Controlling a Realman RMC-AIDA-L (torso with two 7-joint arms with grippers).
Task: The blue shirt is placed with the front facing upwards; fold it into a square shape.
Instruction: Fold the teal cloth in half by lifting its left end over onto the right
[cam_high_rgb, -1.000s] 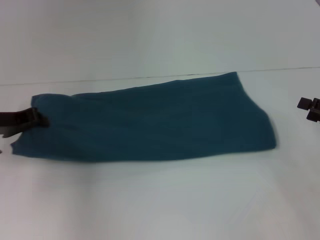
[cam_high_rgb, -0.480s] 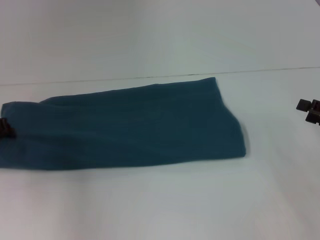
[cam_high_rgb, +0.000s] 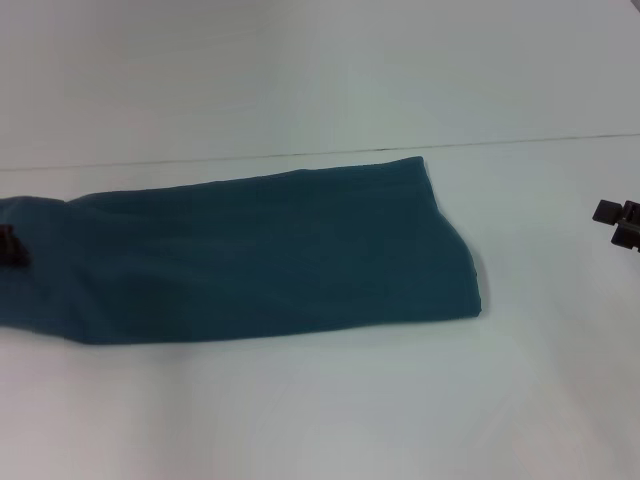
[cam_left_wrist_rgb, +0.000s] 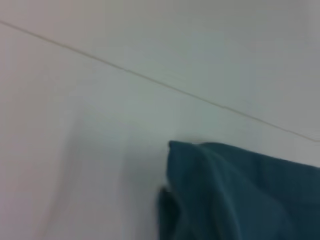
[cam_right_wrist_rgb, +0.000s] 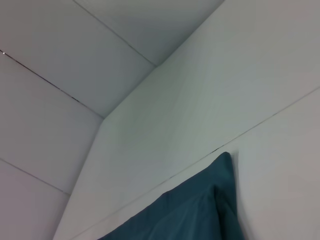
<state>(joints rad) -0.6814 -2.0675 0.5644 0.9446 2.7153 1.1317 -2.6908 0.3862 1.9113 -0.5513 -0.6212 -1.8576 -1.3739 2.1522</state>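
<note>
Mid-fold: blue shirt (cam_high_rgb: 250, 255) lies a long band; your left gripper (cam_high_rgb: 12, 246) sits at its end, jaws closed on it; right gripper (cam_high_rgb: 620, 222) idles apart, grip unreadable; next, fold lengthwise.

Only small dark bits of the robot are showing. The left gripper (cam_high_rgb: 10, 246) is looking blackish-brown and blocky. The right gripper (cam_high_rgb: 621, 222) is showing black, square-edged parts.

A plain white table (cam_high_rgb: 330, 400) carries one item: the blue shirt (cam_high_rgb: 260, 255), folded into a long band lying on it with its left end held up. The band's left end runs past the head view's left edge.
</note>
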